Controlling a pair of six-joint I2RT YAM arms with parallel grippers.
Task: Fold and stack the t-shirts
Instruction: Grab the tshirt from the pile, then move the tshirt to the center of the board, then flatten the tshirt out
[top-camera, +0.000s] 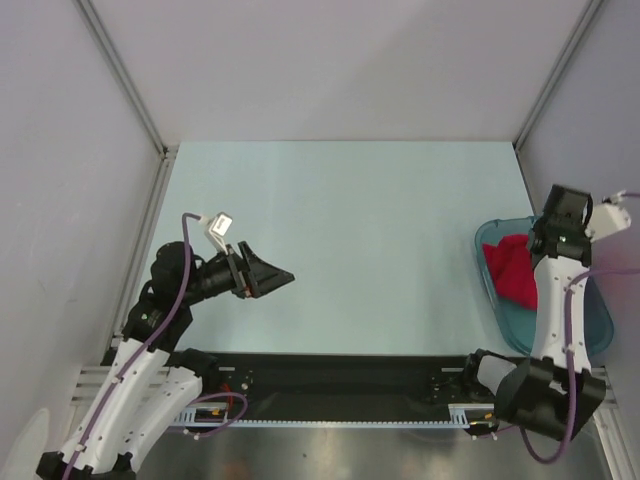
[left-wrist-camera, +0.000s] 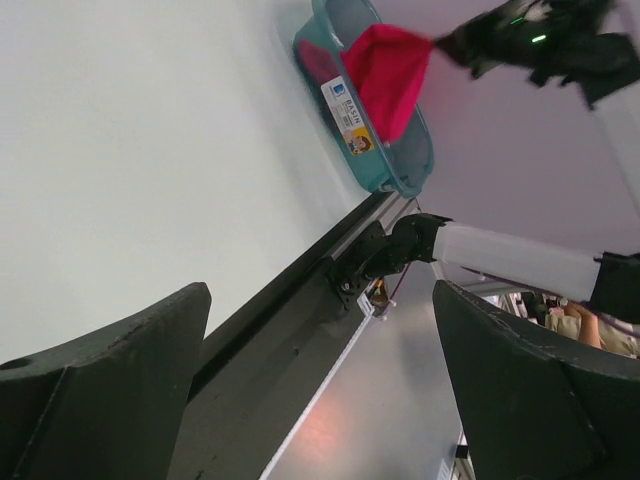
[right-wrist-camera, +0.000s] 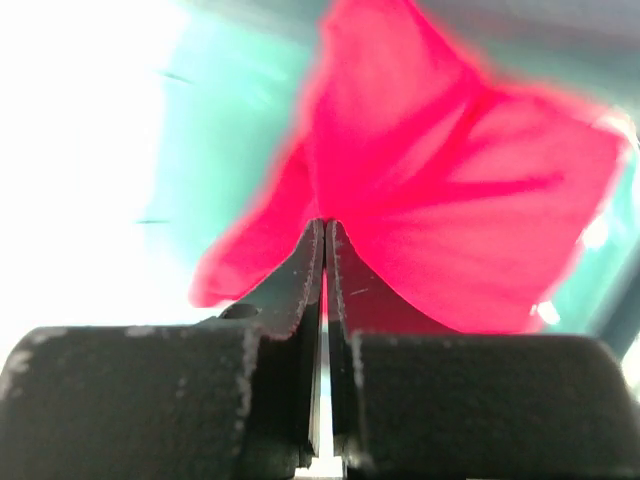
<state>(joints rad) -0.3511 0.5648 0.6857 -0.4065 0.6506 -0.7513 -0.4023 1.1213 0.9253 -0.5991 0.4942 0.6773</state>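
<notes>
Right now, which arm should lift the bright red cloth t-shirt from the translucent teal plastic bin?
Right: the right fingers pinch the t-shirt over the bin; the left fingers hang open, far away.

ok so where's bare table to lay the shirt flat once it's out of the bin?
The table is bare from the back wall to the black base rail, between the left gripper and the teal bin. Far-left corner is free too. Crowded at the right edge: bin, red t-shirt, and the right gripper shut on it.
</notes>
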